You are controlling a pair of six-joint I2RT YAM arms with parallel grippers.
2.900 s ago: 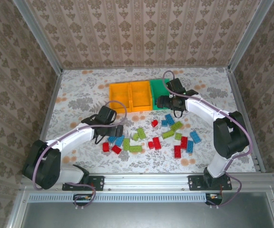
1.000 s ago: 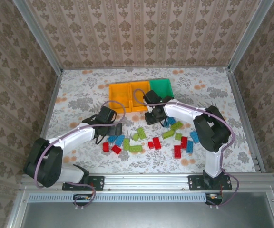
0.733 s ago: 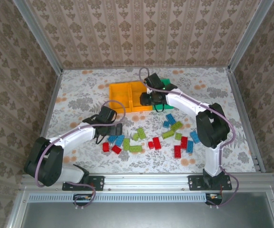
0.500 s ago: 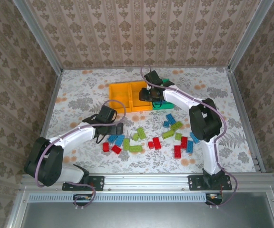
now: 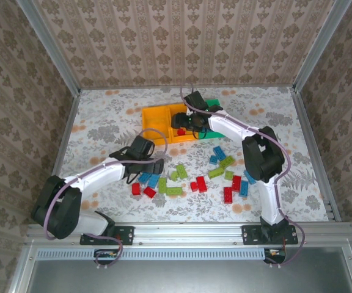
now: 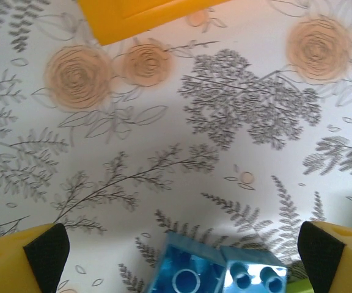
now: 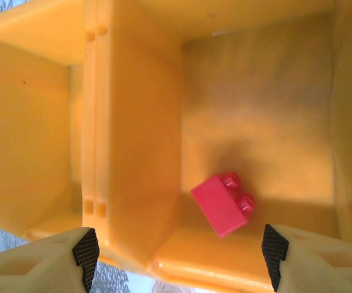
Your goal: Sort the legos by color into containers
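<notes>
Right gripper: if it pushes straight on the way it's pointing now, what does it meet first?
Likely the red brick lying on the floor of the orange-yellow bin, between the open fingers of the right gripper. Depth is unclear; the fingers themselves might straddle it and reach the floor.

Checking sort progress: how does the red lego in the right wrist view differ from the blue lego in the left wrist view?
The red lego lies inside an orange-yellow bin; the blue lego lies on the table, not yet sorted. Red shows whole; blue is cut by the frame's bottom edge. Shared: both are studded and lie ungripped, red below the open right gripper, blue below the open left gripper.
</notes>
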